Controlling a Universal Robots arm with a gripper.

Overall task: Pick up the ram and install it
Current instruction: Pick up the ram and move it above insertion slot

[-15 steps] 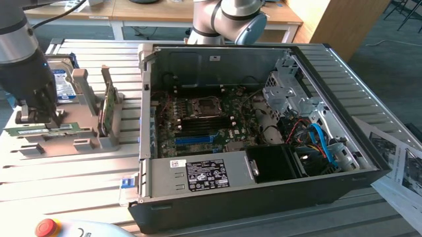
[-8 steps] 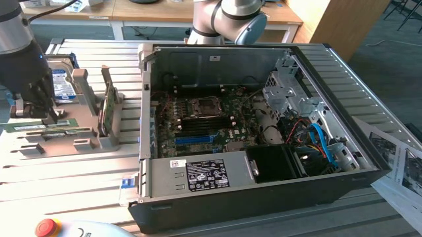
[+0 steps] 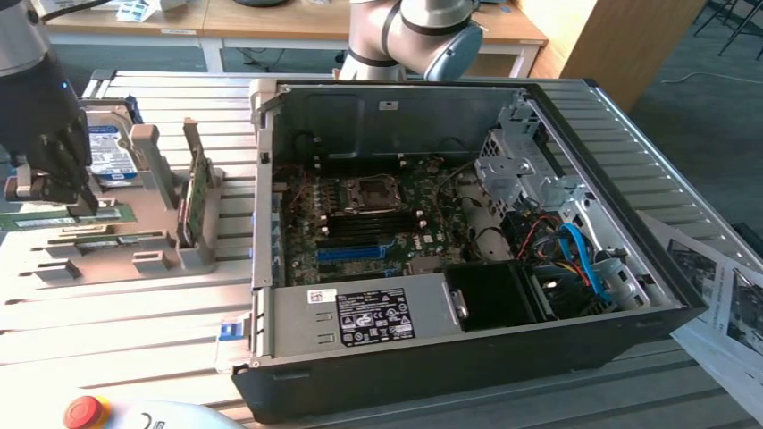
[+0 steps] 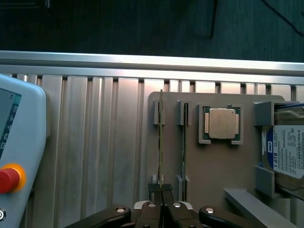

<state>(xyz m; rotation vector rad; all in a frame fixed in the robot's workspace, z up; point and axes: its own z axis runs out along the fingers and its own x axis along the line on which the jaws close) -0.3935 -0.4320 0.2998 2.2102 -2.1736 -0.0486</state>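
ROBOT ARM GRIPS MEMORY STICK: At the exterior view's left, the arm's black gripper [image 3: 84, 207] stands over a grey parts holder [image 3: 131, 246] on the slatted aluminium table [image 3: 120, 313]. Its jaws are clenched on the ram [image 3: 42, 219], which hangs above its slot in the holder. The same view takes in the open computer case [image 3: 477, 357] across the middle and right of the table, its motherboard [image 3: 304, 223] and memory slots exposed, and the arm's base [image 3: 417, 36] at the far edge. The wrist view looks down along the fingers [image 4: 153, 216] and adds close detail. There the gripper [image 4: 163, 190] pinches the middle of the ram [image 4: 161, 137], seen edge-on as a thin greenish line over two pairs of grey posts. A second thin board [image 4: 184, 137] stands in the slot just beside it, and beyond that are a square metal CPU [image 4: 222, 123] in its frame and a hard drive [image 4: 285, 152] with a blue-white label. From the side, the ram reads as a long, narrow green strip. A teach pendant [image 4: 19, 137] with a red stop button [image 4: 7, 178] lies well apart from the holder, with bare slats between them. In the exterior view the holder stands just beside the case's left wall, which rises between it and the motherboard, and open table spreads out on the near side.
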